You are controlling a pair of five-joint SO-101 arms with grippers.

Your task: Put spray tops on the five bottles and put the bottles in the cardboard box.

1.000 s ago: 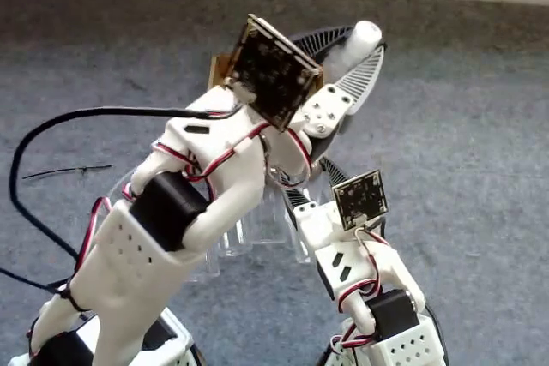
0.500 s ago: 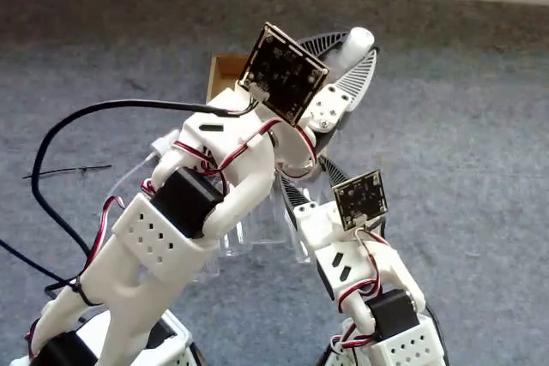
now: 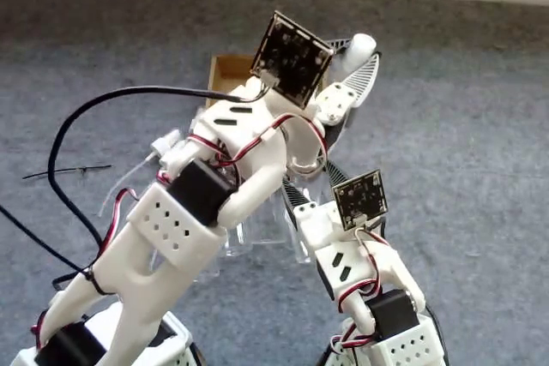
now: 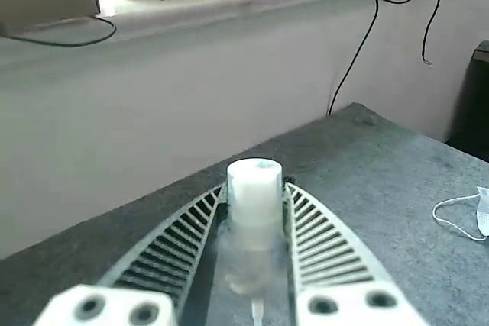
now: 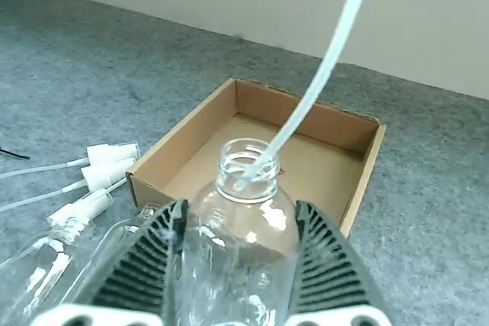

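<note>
Right pincer (image 5: 241, 215) pinches a clear bottle (image 5: 246, 181) by the body, upright, neck open, toward the surface's near edge. Thin dip tube (image 5: 321, 66) comes down at a slant, with its tip just inside the neck against the rim. It belongs to the spray top (image 4: 254, 219) held by the left pincer (image 4: 256, 191), which is pressed onto the white cap from both sides, above and somewhat beyond the bottle.

Step in hand: capping, probably the first bottle, since the box is empty and no capped bottle is seen.

Next move, my judgement: bring the top over the neck so the tube straightens, lower it along the bottle's axis without buckling the tube, seat the collar, then twist. The right pincer needs to keep the bottle steady and upright meanwhile.

Beside the held bottle, at least two spare bottles (image 5: 46, 265) lie on their sides, uncapped. Just past them, three loose spray tops (image 5: 107, 166) lie on the surface, close to the box's outer wall. Cardboard box (image 5: 183, 143) sits farther, toward the far edge, open, nothing in it.
</note>
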